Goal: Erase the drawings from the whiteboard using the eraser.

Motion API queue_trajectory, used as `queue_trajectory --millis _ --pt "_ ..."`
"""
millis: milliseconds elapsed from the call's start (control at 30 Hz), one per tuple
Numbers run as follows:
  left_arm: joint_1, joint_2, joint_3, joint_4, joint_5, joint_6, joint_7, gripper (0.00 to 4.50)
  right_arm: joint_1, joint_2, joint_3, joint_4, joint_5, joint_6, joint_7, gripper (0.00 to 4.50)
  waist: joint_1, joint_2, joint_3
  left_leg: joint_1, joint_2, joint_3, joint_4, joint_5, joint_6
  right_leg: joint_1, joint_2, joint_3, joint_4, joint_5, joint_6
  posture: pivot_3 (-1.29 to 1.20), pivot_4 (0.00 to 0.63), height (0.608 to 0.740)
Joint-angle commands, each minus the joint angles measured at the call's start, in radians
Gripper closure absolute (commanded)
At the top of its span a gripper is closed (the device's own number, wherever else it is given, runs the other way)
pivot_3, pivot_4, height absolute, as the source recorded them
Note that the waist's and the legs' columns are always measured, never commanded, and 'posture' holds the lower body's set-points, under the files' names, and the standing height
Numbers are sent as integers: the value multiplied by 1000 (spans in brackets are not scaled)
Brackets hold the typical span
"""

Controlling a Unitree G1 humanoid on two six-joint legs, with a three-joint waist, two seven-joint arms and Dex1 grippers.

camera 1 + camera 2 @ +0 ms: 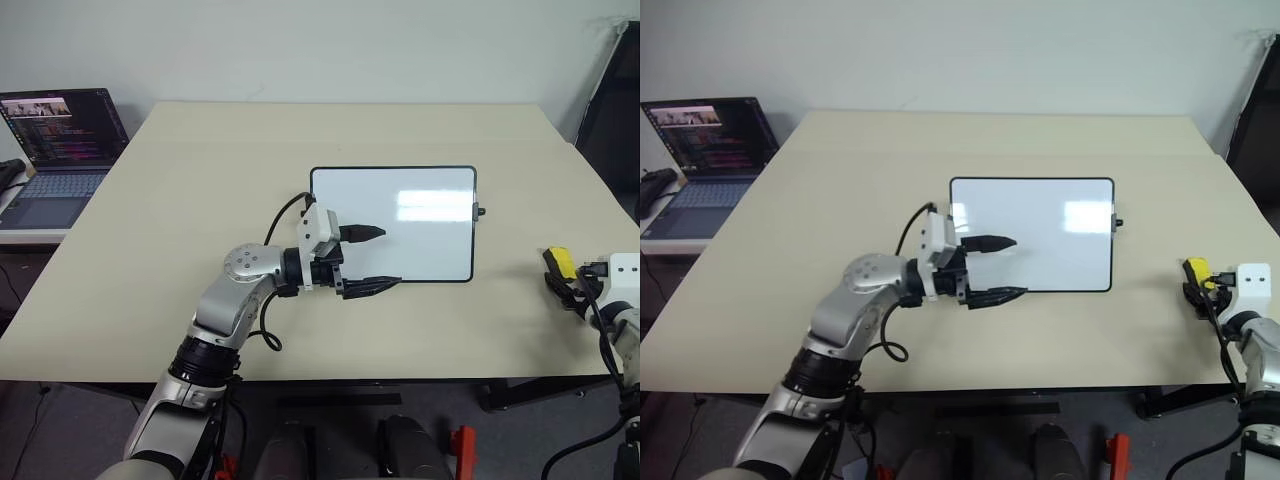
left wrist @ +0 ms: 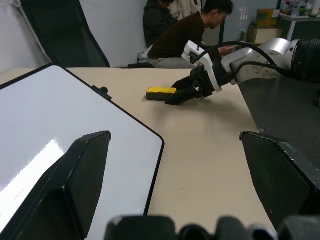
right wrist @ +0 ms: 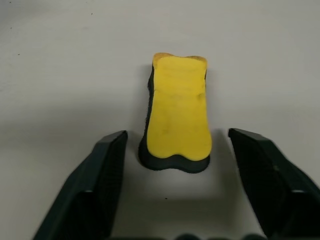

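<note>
The eraser (image 3: 177, 112) lies flat on the surface (image 1: 200, 200), yellow face up, near the right edge and well apart from the whiteboard (image 1: 400, 225). In the right wrist view it sits between the two fingers of the right hand (image 3: 177, 190), its near end about level with the fingertips and its long axis running straight away from the hand, in line with the fingers. There is a clear gap on each side, so the fingers are spread and not touching it. The right hand is plainly the nearer one; from the head it shows low at the right edge, reaching forward with the eraser just ahead of it.

The whiteboard lies flat in the middle of the surface, and no blue strokes can be made out on it from these views. The left hand (image 1: 372, 258) hovers at the board's near left corner, pointing across toward the right, fingers spread with nothing between them, one finger over the white face and the other at the near frame.

A laptop (image 1: 60, 140) stands open off the far left, and a seated person (image 2: 195, 30) shows beyond the surface in the left wrist view.
</note>
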Motion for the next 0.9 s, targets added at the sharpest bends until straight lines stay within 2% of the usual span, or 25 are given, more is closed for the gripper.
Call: queue_trajectory --millis 33,133,200,333,467,633,767,900 --pt "-18 39 86 -22 -12 -16 28 0 31 -42 -46 -147 27 3 4 36 0 0 0 0 0 0 0 0 0 0 0 0 0 0 0 0 150 740" --pt "-12 77 191 -10 -21 -30 91 0 77 -20 -103 -319 88 8 -1 36 -1 1 1 0 0 -1 0 0 0 0 0 0 0 -1 2 0 150 740" --pt "2 87 272 7 -17 -53 167 0 70 45 -132 -418 148 5 -45 36 -4 1 1 0 0 -1 0 0 0 0 0 0 0 -2 3 0 150 740" --pt "63 100 365 58 42 -112 292 0 45 177 -68 -440 117 -71 -100 36 -4 1 1 2 1 -1 0 0 0 1 0 -1 0 -2 3 0 150 740" --pt "106 80 364 142 100 -194 359 0 11 251 -27 -347 69 -164 -140 36 6 1 1 3 0 -1 0 0 0 1 0 0 0 0 -1 0 150 740" --pt "91 -9 342 357 209 -397 501 0 -19 325 20 -245 38 -258 -167 36 18 1 1 1 0 -1 0 0 0 1 -1 -1 0 1 -1 0 150 740" --pt "56 -53 353 471 228 -473 575 0 -42 355 41 -207 29 -298 -180 36 14 1 1 1 0 -1 0 0 0 0 -1 -1 0 1 -1 0 150 740" --pt "59 -57 330 636 284 -578 622 0 -63 378 63 -173 19 -315 -198 36 8 1 1 2 0 -1 -1 0 0 1 -1 -1 0 1 -1 0 150 740"
